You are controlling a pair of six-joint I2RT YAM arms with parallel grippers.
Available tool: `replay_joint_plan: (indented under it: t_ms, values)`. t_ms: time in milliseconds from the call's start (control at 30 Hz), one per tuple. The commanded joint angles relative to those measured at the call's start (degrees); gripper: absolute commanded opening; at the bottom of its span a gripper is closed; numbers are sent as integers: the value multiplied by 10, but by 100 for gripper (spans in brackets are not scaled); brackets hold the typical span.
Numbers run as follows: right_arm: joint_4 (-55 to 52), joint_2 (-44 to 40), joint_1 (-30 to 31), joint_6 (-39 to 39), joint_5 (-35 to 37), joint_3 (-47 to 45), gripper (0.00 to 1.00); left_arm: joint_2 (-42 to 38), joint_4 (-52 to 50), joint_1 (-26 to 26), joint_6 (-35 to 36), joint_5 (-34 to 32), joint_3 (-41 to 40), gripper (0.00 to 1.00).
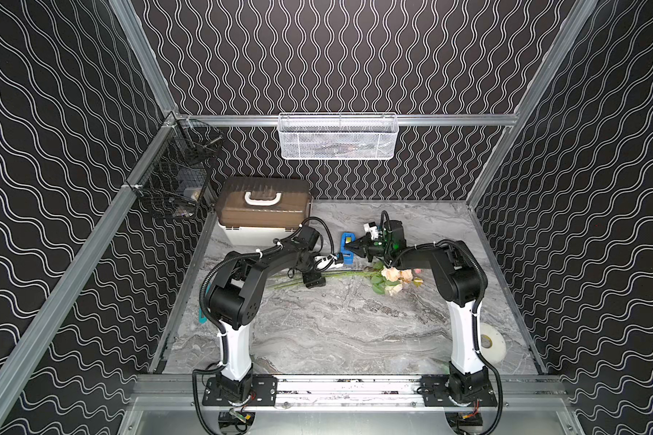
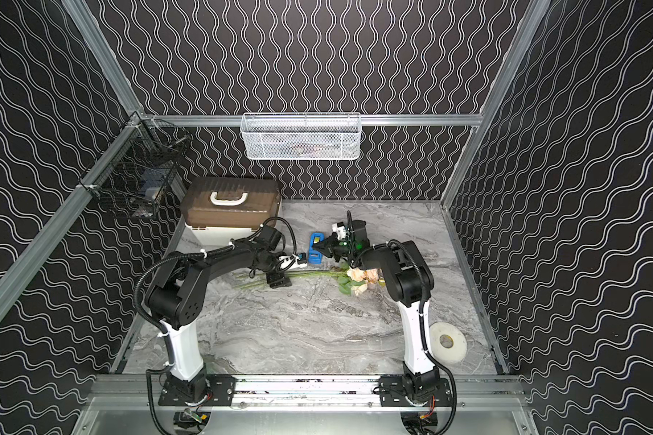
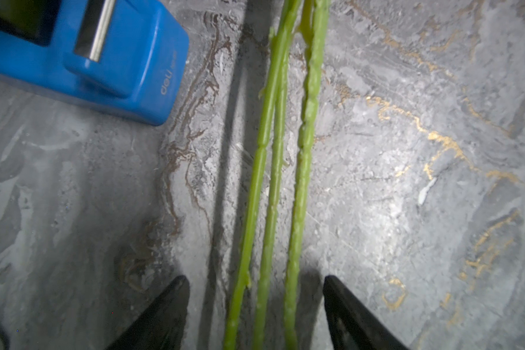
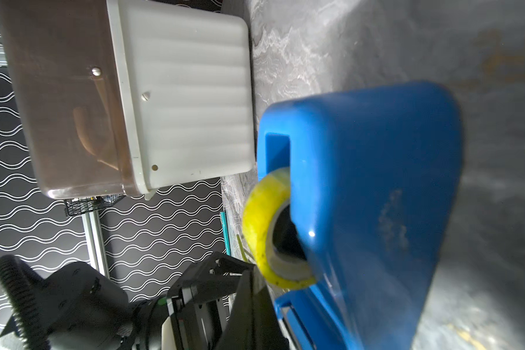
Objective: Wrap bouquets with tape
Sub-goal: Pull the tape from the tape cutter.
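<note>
The bouquets (image 1: 393,277) lie as one bunch on the marble table, pink and cream blooms to the right and thin green stems (image 3: 270,169) running left. My left gripper (image 3: 256,281) is open, one finger on each side of the three stems without touching them; in a top view it sits low over the stems (image 1: 313,280). The tape (image 4: 264,230) is a yellowish roll in a bright blue dispenser (image 1: 344,239), just behind the stems. My right gripper (image 4: 252,278) is shut, its tip right beside the roll (image 1: 349,246). Whether it pinches any tape is hidden.
A brown-lidded white toolbox (image 1: 264,211) stands at the back left. A large white tape roll (image 1: 491,342) lies by the right arm's base and a teal cutter (image 1: 201,316) by the left arm. A white mesh basket (image 1: 336,137) and a black wire basket (image 1: 178,177) hang on the walls.
</note>
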Motion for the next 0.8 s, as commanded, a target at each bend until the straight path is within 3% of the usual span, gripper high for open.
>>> replay_joint_plan:
  t_ms: [0, 767]
  values:
    - [12, -12, 2, -10, -18, -3, 0, 3, 0, 1, 10, 1, 3, 74]
    - [-29, -62, 13, -48, 0, -50, 0, 10, 1, 23, 9, 28, 20, 72]
